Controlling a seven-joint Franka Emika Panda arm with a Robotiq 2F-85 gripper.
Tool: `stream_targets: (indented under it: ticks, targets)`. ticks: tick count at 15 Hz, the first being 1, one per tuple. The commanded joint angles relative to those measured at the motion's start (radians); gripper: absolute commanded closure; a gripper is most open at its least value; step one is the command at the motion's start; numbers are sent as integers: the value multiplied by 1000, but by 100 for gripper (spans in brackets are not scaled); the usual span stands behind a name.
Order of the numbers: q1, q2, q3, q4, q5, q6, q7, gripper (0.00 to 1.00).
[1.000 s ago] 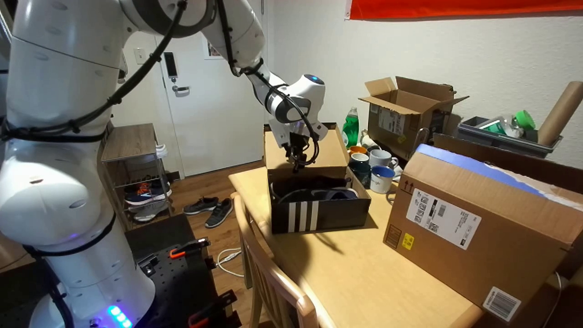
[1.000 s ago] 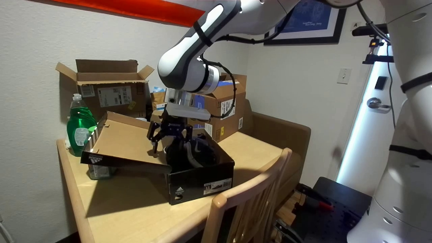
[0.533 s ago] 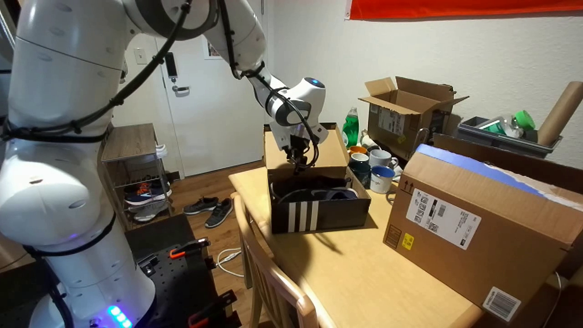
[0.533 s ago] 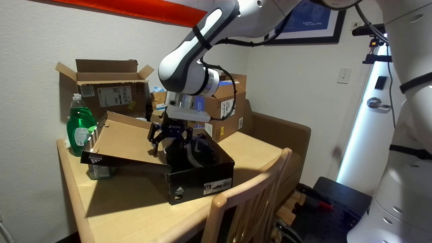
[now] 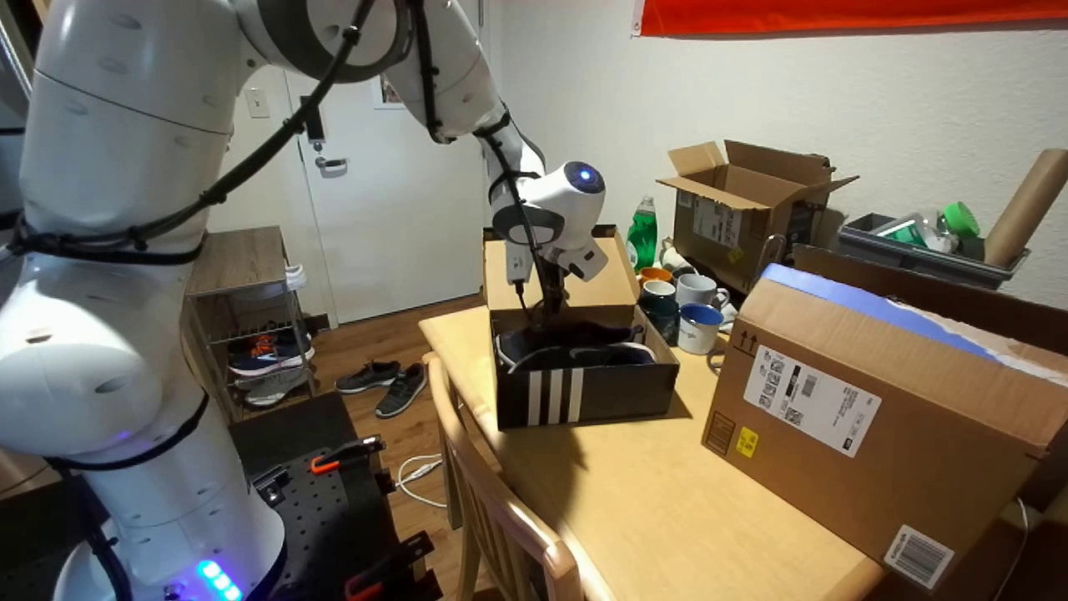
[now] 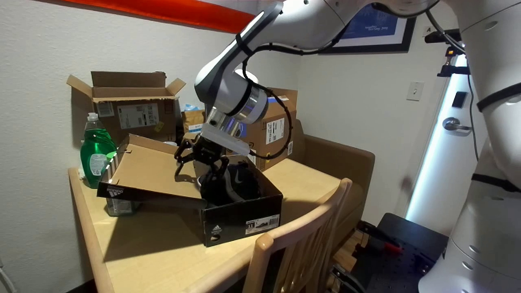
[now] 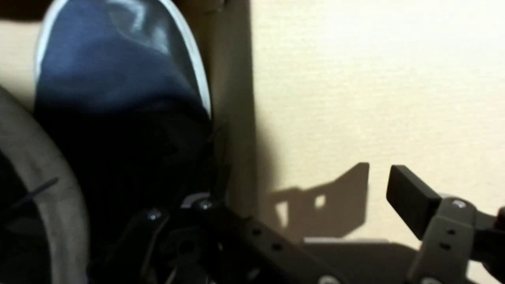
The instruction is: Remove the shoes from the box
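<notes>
At the box (image 6: 230, 224), we are holding the pincer (image 6: 194, 177) wide and empty, presumably for straddling a shoe (image 7: 118, 86).

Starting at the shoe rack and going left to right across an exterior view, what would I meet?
Shoe rack with a wooden-looking top, dark gray sneakers on the floor, black shoebox with three white stripes, blue-lined white mug, large brown carton with white labels.
</notes>
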Motion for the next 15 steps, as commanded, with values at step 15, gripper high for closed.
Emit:
stream_targets:
  ticks: [15]
  targets:
    - [123,-347,-136,-407,56,106,306,0]
